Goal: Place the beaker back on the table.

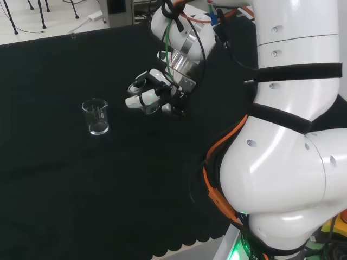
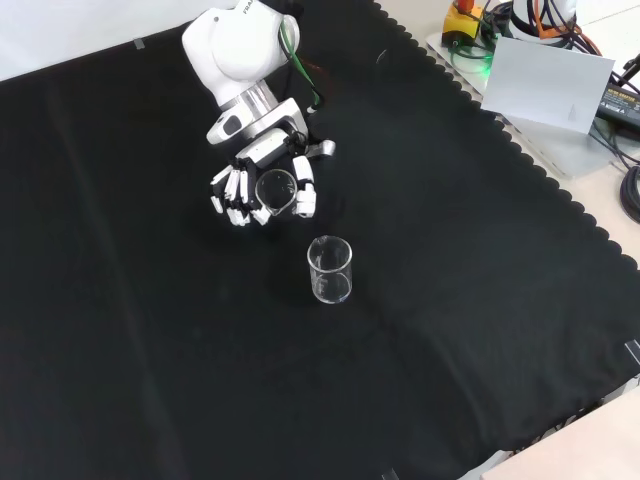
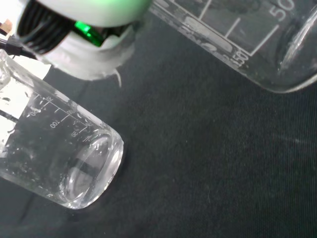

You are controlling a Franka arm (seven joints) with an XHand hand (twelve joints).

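The hand (image 2: 262,170) is shut on a clear glass beaker (image 2: 275,190), fingers on one side and thumb on the other. That beaker is tilted, its round mouth turned toward the front camera, a little above the black cloth (image 2: 150,330). In the head view the hand (image 1: 149,92) hangs left of the white arm links, and the glass in it is hard to make out. A second clear beaker (image 2: 331,270) (image 1: 96,116) stands upright on the cloth just in front of the hand. Two graduated beakers show in the wrist view, one large and close (image 3: 247,34), one smaller (image 3: 59,153).
The cloth's scalloped edge (image 2: 520,150) runs along the right of the front view, with a grey box (image 2: 550,85) and cables beyond it. The arm's big white links (image 1: 287,135) take up the right of the head view. Open cloth lies around the standing beaker.
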